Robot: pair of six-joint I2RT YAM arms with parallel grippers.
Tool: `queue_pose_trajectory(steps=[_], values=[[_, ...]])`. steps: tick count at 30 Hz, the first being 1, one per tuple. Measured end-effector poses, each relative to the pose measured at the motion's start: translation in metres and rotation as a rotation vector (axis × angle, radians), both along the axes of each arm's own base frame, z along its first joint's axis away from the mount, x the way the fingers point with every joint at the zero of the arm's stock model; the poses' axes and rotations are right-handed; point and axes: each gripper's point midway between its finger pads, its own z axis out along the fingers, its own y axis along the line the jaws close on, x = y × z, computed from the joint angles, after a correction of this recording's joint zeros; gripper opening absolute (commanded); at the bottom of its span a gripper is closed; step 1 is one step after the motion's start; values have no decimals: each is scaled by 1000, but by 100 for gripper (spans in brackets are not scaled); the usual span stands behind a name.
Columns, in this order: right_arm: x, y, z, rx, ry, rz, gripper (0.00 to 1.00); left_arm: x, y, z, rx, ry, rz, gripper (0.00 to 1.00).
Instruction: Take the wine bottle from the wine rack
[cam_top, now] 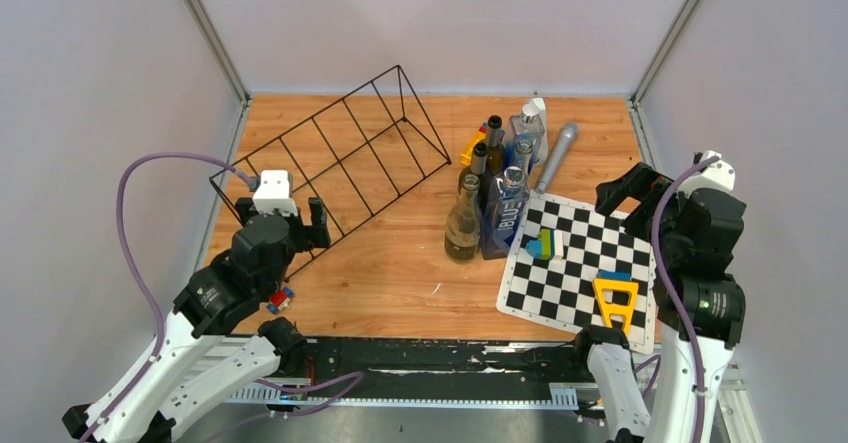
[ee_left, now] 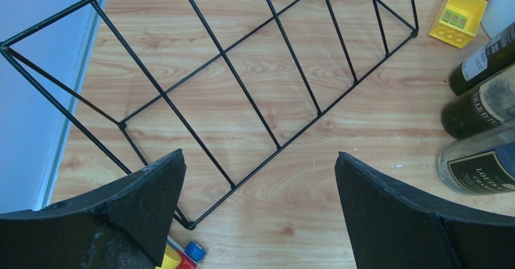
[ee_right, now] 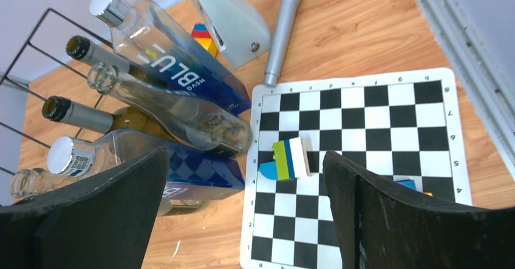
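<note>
The wine rack (cam_top: pixel 335 158), a long black wire frame, lies on the wooden table at the back left, and none of its slots holds a bottle (ee_left: pixel 225 53). Two dark wine bottles (cam_top: pixel 484 158) stand upright in a cluster of several bottles to its right (ee_left: pixel 480 105) (ee_right: pixel 130 120). My left gripper (cam_top: pixel 282 213) hangs open over the rack's near end, nothing between its fingers (ee_left: pixel 260 155). My right gripper (cam_top: pixel 630 198) is open over the checkered mat, to the right of the bottles, and it is empty too (ee_right: pixel 244 153).
A checkerboard mat (cam_top: pixel 575 283) carries a striped block stack (cam_top: pixel 543 245) and a yellow frame piece (cam_top: pixel 615 303). A blue square bottle (cam_top: pixel 505 213), a clear bottle (cam_top: pixel 463 225), a grey cylinder (cam_top: pixel 556 155) and a yellow toy block (cam_top: pixel 472 147) crowd the middle. A small toy (cam_top: pixel 280 301) lies near the left arm.
</note>
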Motion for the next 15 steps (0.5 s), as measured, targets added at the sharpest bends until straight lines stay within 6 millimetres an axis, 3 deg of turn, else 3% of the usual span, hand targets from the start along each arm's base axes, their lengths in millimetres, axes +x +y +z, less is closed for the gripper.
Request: queue_pose_trajectory(steps=[5,15], values=[[-7,-3,10,-30,-70,-20,100,3,-2,-5,12,20,6,100],[-14,1,-5,-40,-126,0,100,-2,3,3,-11,-18,9,100]])
